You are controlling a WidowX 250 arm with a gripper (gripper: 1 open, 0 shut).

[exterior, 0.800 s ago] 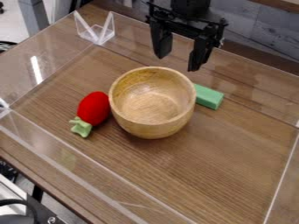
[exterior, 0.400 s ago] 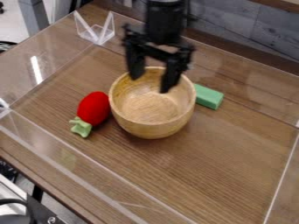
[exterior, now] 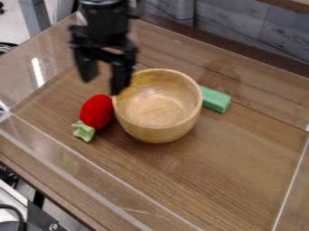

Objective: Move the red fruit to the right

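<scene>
the pincer (exterior: 101, 76) hangs pointing down from a black arm at the upper left of the view, its two dark fingers (exterior: 83, 67) spread apart with open air between them and nothing gripped. it sits above and slightly behind the red fruit (exterior: 97, 111), not touching it; the finger tips end short of the fruit's top.

the red fruit is a small bright red toy strawberry lying on the wooden desk (exterior: 205, 176), with its light green leafy stem (exterior: 83, 132) pointing down toward the near left. it rests just beside the left outer wall of the wooden bowl (exterior: 157, 105), so close that whether the two touch cannot be told from this angle.

the wooden bowl stands upright near the middle of the desk, pale inside, with nothing in it. on its right, at the far side, a flat green rectangular block (exterior: 218, 99) lies on the desk, partly tucked behind the bowl's rim.

a clear plastic wall (exterior: 34, 143) runs around the desk's working area, with a low transparent edge along the near left and another on the right. a small clear folded stand (exterior: 68, 25) sits at the far left corner, partly hidden behind the arm.
</scene>
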